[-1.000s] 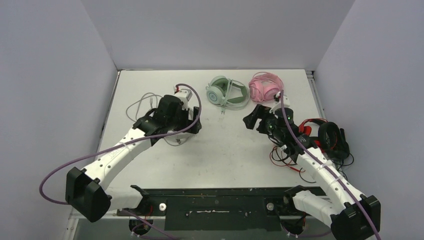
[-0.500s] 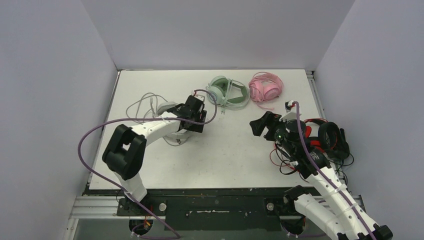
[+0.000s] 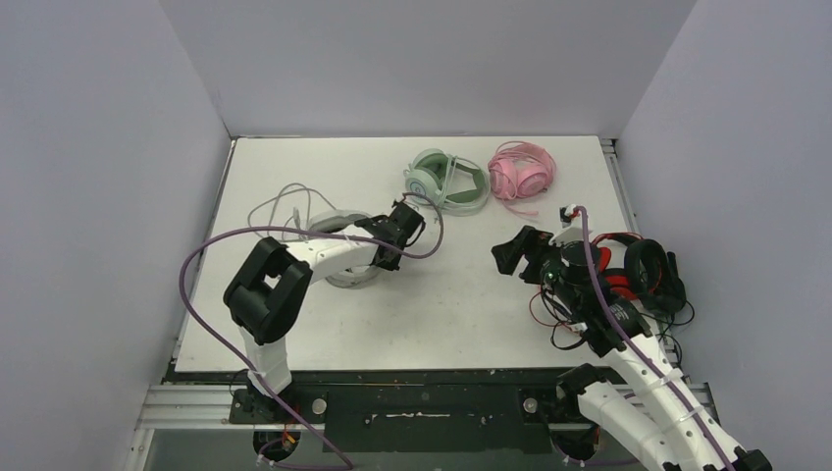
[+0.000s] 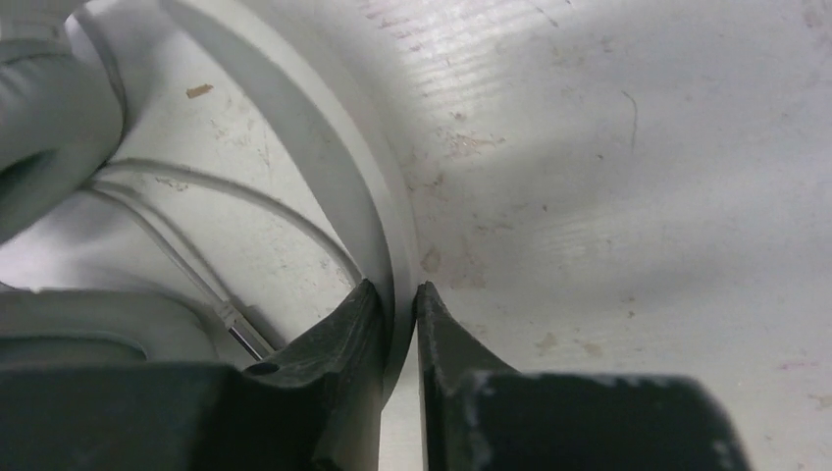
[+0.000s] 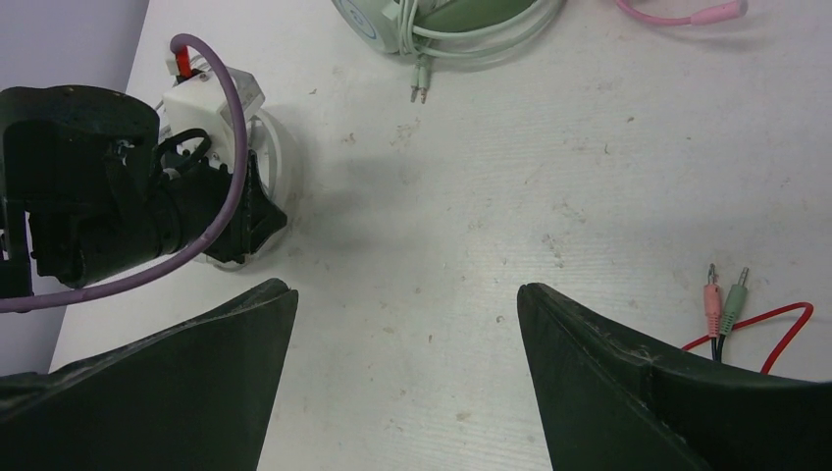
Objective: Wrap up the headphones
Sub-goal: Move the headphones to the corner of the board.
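The left fingers [image 4: 348, 334] are clamped on the thin band [image 4: 378, 196] of the pale grey-white padded headset [image 3: 329, 220] lying on the table [image 4: 638, 147]. The right fingers [image 5: 196, 373] stand apart, well off. This edge pinch may slip, and the loose cable [image 4: 245, 196] just beside it could snag.

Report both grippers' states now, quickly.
Left gripper: closed on the pale grey-white headphones, pinching the headband.
Right gripper: open, holding nothing.
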Tool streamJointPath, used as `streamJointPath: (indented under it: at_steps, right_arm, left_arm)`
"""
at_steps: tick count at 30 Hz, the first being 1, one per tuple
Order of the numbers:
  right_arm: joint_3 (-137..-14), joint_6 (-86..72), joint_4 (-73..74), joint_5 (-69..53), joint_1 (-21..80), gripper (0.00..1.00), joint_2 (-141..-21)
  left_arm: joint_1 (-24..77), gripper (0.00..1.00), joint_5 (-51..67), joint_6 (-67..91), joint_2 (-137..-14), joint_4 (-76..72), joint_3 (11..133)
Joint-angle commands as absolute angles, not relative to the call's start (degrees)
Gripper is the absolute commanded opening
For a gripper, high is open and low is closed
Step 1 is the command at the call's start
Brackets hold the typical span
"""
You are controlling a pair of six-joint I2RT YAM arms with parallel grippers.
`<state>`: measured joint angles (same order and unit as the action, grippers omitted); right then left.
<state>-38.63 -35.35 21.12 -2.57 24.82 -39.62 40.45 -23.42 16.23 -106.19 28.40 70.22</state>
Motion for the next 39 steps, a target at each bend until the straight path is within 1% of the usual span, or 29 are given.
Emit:
streamJointPath:
  at_steps: [1, 4, 8, 10, 13, 16, 18, 20, 23, 27, 29, 31, 33, 37, 39]
  right_arm:
    - [-39.64, -35.14, 20.66, -1.37, 25.12, 0.85, -38.94]
    - [-39.91, -35.75, 22.07, -0.19, 25.08, 0.85, -37.08]
    - [-38.40, -36.72, 22.79, 2.25, 25.05, 0.86, -34.24]
    - [-37.28, -36.82, 22.89, 1.71, 25.05, 0.86, -33.73]
    - [-35.90, -36.84, 21.97, -0.91, 25.05, 0.87, -34.30]
    - [-34.94, -35.66, 19.07, -6.87, 25.15, 0.86, -36.03]
    - [-34.55, -35.52, 16.96, -11.06, 25.21, 0.86, -37.08]
    - [-34.22, -35.87, 14.96, -14.87, 25.20, 0.87, -37.91]
    - [-33.97, -37.37, 12.92, -18.01, 25.31, 0.88, -38.84]
    - [-34.25, -38.65, 12.52, -17.64, 25.37, 0.89, -39.79]
    - [-34.32, -39.14, 13.53, -16.03, 25.36, 0.94, -40.19]
    - [-34.21, -39.43, 15.55, -13.80, 25.34, 0.96, -40.63]
    - [-33.83, -39.11, 17.43, -12.27, 25.31, 0.97, -40.93]
    - [-32.30, -38.77, 19.64, -11.58, 25.29, 0.97, -41.24]
    - [-31.60, -38.69, 20.18, -12.19, 25.34, 0.97, -41.54]
  left_arm:
    - [42.34, 0.09, -26.24, 17.11, -102.07, 31.29, 70.64]
    - [43.60, 0.05, -24.60, 17.29, -99.70, 33.49, 70.98]
    - [47.88, 0.04, -21.82, 17.74, -94.00, 36.62, 72.34]
    - [49.53, 0.04, -18.06, 18.62, -90.65, 37.40, 73.17]
    - [49.95, 0.05, -8.51, 22.57, -84.56, 36.95, 73.78]
    - [49.94, 0.06, -0.60, 28.02, -77.18, 31.71, 71.33]
    - [50.01, 0.06, 4.38, 32.61, -71.94, 26.02, 67.52]
    - [50.01, 0.06, 8.44, 36.96, -67.47, 18.63, 63.94]
    - [50.11, 0.07, 12.64, 42.27, -63.52, 11.95, 59.80]
    - [50.18, 0.07, 15.24, 44.27, -62.82, 10.13, 57.44]
    - [50.26, 0.07, 13.17, 43.14, -63.47, 11.67, 56.48]
    - [50.54, 0.08, 11.48, 41.26, -64.78, 12.11, 55.13]
    - [50.98, 0.10, 9.70, 39.51, -66.82, 12.01, 53.68]
    - [51.95, 0.10, 8.16, 38.21, -70.86, 7.96, 50.22]
    - [52.57, 0.15, 7.81, 38.94, -72.00, 5.57, 48.71]
